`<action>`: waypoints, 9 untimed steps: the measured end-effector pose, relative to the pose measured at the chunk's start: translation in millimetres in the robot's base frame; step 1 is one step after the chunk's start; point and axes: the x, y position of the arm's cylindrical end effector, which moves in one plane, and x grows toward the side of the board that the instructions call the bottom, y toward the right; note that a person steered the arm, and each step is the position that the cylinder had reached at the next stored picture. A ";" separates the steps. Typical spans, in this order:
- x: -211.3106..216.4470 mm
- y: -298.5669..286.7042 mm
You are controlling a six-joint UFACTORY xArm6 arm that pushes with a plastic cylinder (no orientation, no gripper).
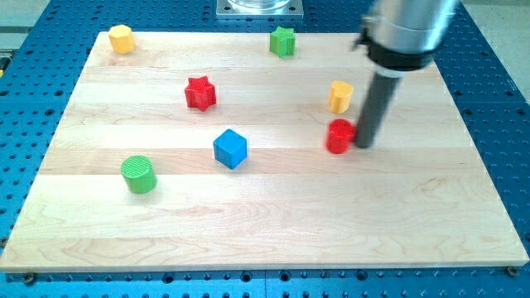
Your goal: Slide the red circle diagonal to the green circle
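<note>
The red circle [339, 136] lies on the wooden board right of centre, just below the yellow block [339, 96]. My tip [363, 145] stands right against the red circle's right side. The green circle [138, 174] lies far off at the view's left, lower on the board. The blue cube [230, 148] sits between the two circles.
A red star [199, 93] lies up and left of the blue cube. A green star [282, 40] and a yellow block [121, 38] sit along the board's top edge. The arm's body hides the top right corner.
</note>
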 end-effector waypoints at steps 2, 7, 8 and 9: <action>9.5 -64.7; -26.2 -197.4; -26.1 -267.2; -40.7 -280.9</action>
